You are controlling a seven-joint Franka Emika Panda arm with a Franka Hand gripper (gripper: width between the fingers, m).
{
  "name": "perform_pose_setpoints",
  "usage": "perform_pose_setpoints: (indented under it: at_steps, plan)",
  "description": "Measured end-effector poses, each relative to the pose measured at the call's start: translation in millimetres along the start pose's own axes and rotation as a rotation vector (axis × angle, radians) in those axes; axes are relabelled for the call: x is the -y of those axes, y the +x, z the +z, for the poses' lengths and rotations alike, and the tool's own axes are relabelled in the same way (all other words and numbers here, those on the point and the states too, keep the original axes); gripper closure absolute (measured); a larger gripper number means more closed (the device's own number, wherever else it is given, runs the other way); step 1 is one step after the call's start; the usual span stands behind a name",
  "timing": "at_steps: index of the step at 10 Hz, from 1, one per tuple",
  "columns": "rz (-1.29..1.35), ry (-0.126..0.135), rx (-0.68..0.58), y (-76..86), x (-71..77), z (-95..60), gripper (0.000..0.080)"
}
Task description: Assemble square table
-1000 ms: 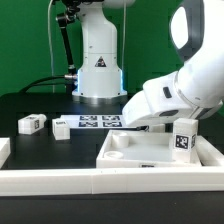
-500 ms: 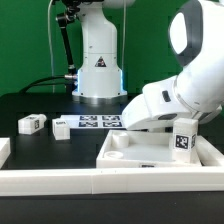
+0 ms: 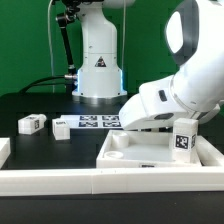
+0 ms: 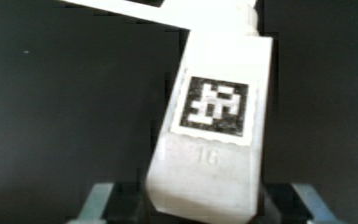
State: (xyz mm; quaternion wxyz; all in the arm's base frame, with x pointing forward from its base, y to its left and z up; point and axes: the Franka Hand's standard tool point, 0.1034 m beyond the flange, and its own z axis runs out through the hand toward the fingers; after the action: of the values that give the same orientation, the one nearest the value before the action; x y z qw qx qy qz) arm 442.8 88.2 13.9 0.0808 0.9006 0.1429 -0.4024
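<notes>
The square table's white slab (image 3: 150, 152) lies at the front, and one tagged leg (image 3: 183, 138) stands upright on its corner at the exterior view's right. Two more legs (image 3: 32, 123) (image 3: 61, 128) lie on the black table at the exterior view's left. In the wrist view a fourth white leg (image 4: 217, 110) with a black-and-white tag lies between my gripper's (image 4: 201, 205) fingers (image 4: 105, 200). The jaws are closed on the leg. In the exterior view the arm (image 3: 175, 95) hides the gripper.
The marker board (image 3: 97, 122) lies flat in front of the robot base (image 3: 98, 60). Long white rail walls (image 3: 60, 181) run along the front and turn up at the exterior view's left. Another white part's edge (image 4: 158, 10) shows beyond the leg's far end in the wrist view.
The arm has shifted very slightly toward the exterior view's left. The slab, the standing leg and the two lying legs have not moved.
</notes>
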Motion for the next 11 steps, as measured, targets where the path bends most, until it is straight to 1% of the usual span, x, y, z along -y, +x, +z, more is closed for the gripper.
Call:
perform_pose_setpoints:
  at_steps: [2,3,4,5,7,8,9,10,11]
  plan:
    - [0.011,0.013,-0.002,-2.8,-7.9,-5.3,0.0514]
    - [0.018,0.024,0.010,-9.3,-13.4,-10.6,0.0514]
    - [0.028,0.039,0.034,-20.4,-21.9,-22.4,0.0514]
    - [0.043,0.054,0.042,-29.3,-32.2,-38.3,0.0512]
    - [0.044,0.070,0.031,-42.9,-48.6,-58.4,0.0512]
    - [0.056,0.068,0.005,-49.8,-59.6,-69.4,0.0512]
    - [0.063,0.066,-0.007,-48.7,-59.8,-69.1,0.0512]
    - [0.064,0.062,-0.041,-43.3,-61.1,-70.9,0.0512]
    - [0.048,0.055,-0.133,-36.7,-65.9,-77.4,0.0512]
